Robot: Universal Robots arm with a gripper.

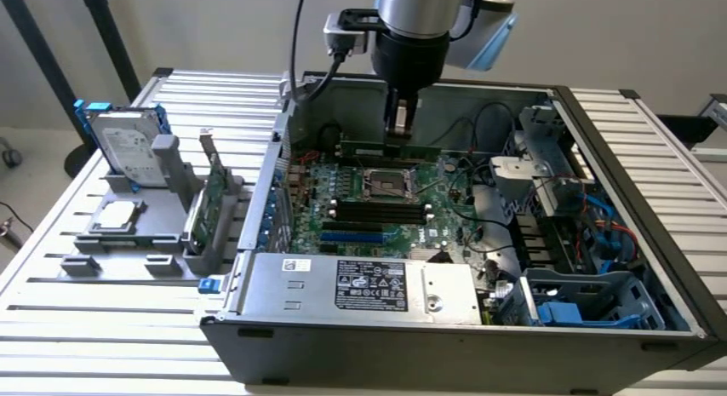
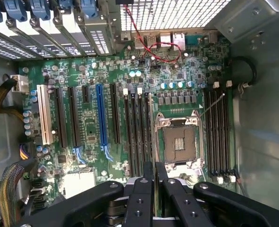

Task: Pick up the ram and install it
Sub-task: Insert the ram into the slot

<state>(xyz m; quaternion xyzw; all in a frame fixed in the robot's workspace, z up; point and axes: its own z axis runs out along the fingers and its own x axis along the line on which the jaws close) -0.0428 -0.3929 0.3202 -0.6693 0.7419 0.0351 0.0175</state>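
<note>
The ram (image 1: 366,147), a thin green stick with dark chips, hangs level over the far part of the motherboard (image 1: 340,192) inside the open computer case. My gripper (image 1: 397,134) comes straight down from above and is shut on the stick's middle. In the wrist view the two black fingers (image 2: 141,191) stand pressed close together over the board, below and left of the CPU socket (image 2: 179,142) in the picture. Black memory slots (image 2: 137,135) run beside the socket, with another bank (image 2: 217,132) on its other side. In the exterior view the slots (image 1: 375,210) lie nearer than the held stick.
On the grey stand at the exterior view's left are a silver hard drive with blue rails (image 1: 125,145) and a broader green expansion card (image 1: 208,196). The power supply (image 1: 363,285), drive cage (image 1: 591,298) and loose cables (image 1: 489,234) crowd the case's near and right sides.
</note>
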